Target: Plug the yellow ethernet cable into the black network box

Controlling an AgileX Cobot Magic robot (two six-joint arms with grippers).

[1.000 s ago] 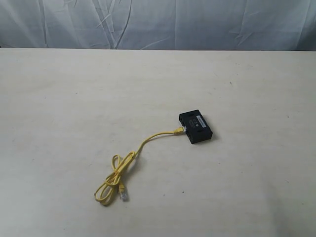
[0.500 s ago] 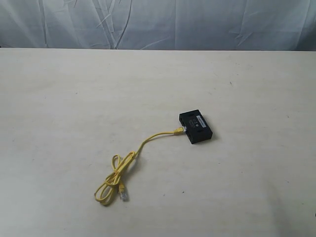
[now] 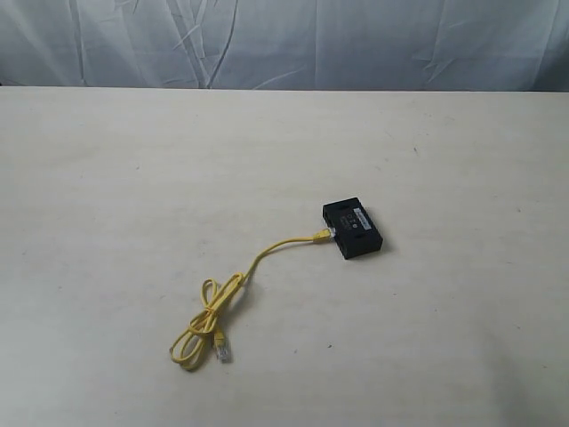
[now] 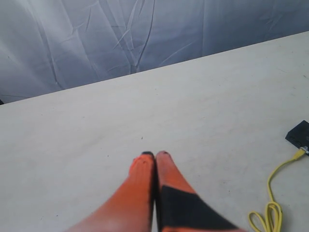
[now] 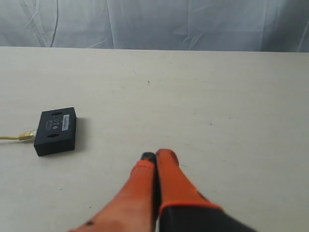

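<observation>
The black network box [image 3: 353,229] lies flat on the table, right of centre, with a pale label on top. One plug of the yellow ethernet cable [image 3: 267,253] sits in the box's left side; the cord runs down-left to a loose loop [image 3: 203,322] whose free clear plug [image 3: 222,349] rests on the table. Neither arm shows in the exterior view. My left gripper [image 4: 155,154] is shut and empty, far from the box [image 4: 299,133] and cable [image 4: 270,183]. My right gripper [image 5: 156,155] is shut and empty, well apart from the box [image 5: 56,129], where the plug [image 5: 26,136] meets its side.
A pale table top [image 3: 124,178] carries everything. A crinkled grey-blue cloth backdrop [image 3: 284,40] hangs behind the table's far edge.
</observation>
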